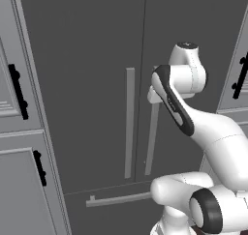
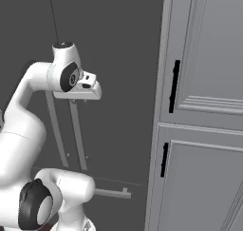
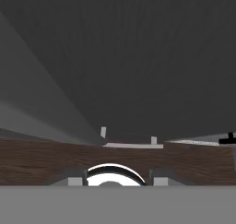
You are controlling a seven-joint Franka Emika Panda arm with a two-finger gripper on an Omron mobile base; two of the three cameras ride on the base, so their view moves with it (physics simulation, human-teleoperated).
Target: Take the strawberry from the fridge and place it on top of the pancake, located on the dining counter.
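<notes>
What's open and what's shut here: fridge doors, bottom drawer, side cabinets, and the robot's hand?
fridge: both doors shut
bottom drawer: shut
side cabinets: doors shut
gripper: at the right door's bar handle; open or shut cannot be told

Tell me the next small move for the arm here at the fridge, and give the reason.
Probably back the hand away from the fridge. Both doors of the fridge are shut, so the strawberry inside is out of reach. The gripper sits right at the top of that handle, with the left door's handle beside it; whether its fingers already grip the bar is hard to tell.
</notes>
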